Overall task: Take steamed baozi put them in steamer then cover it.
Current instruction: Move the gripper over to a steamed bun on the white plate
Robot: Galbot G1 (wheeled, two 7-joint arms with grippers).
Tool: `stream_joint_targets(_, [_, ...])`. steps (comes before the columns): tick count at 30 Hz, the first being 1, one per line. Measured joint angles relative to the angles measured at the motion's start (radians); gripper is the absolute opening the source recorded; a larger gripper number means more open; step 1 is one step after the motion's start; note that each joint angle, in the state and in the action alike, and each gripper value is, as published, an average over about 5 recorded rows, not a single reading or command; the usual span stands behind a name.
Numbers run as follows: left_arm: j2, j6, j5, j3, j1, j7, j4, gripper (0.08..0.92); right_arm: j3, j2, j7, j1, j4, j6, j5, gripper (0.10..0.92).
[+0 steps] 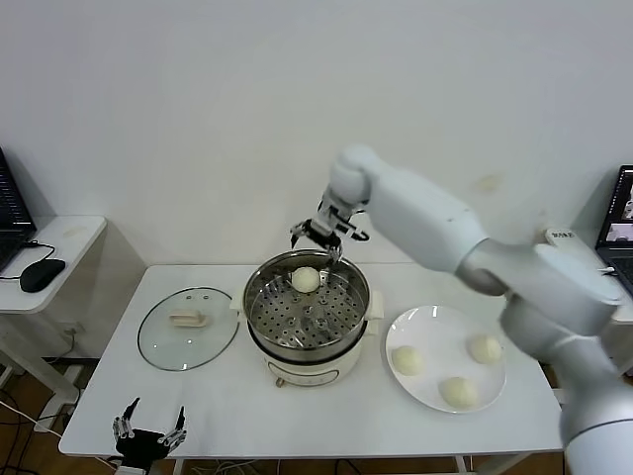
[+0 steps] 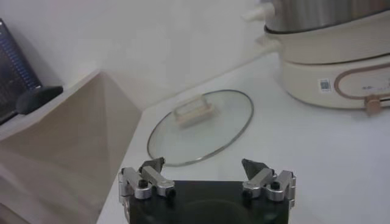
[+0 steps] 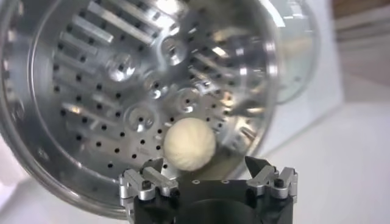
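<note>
One cream-white baozi [image 1: 306,279] lies at the far side of the steel steamer [image 1: 346,322] basket; in the right wrist view that baozi [image 3: 189,145] rests on the perforated bottom. My right gripper [image 1: 316,237] hovers just above it, open, its fingers apart from the bun; the right gripper [image 3: 207,167] holds nothing. Three more baozi [image 1: 406,359] [image 1: 484,347] [image 1: 458,392] sit on a white plate [image 1: 430,327] right of the steamer. The glass cover [image 1: 188,328] lies flat on the table to the steamer's left, and the cover [image 2: 201,125] shows ahead of my left gripper [image 2: 204,165], which is open and parked low at the table's front-left corner [image 1: 148,427].
A side desk [image 1: 54,242] with a black mouse [image 1: 42,273] and a laptop stands to the left. Another screen [image 1: 621,213] is at the right edge. The white wall runs close behind the table.
</note>
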Motion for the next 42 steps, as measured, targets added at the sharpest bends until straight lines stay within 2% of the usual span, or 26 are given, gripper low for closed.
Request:
stream_joint_targets(6, [0.003, 0.003, -0.005, 0.004, -0.001, 0.002, -0.019, 0.823, -0.006, -0.171, -0.036, 0.037, 0.15, -0.256, 0.127, 0.823])
stream_joint_targets(10, [0.003, 0.004, -0.007, 0.01, -0.001, 0.002, -0.028, 0.823, -0.003, -0.286, -0.062, 0.038, 0.239, -0.375, 0.167, 0.823])
stream_joint_targets(23, [0.003, 0.005, -0.008, 0.02, 0.009, 0.002, -0.032, 0.823, 0.074, -0.58, -0.091, -0.133, 0.466, -0.542, 0.116, 0.823])
stream_joint_targets(32, [0.002, 0.008, -0.002, 0.023, 0.013, 0.005, -0.028, 0.823, 0.153, -0.642, -0.052, -0.339, 0.529, -0.594, 0.046, 0.823])
stream_joint_targets(42, [-0.003, 0.009, 0.005, 0.022, 0.011, 0.005, -0.008, 0.823, 0.175, -0.6, -0.004, -0.47, 0.515, -0.611, -0.016, 0.823])
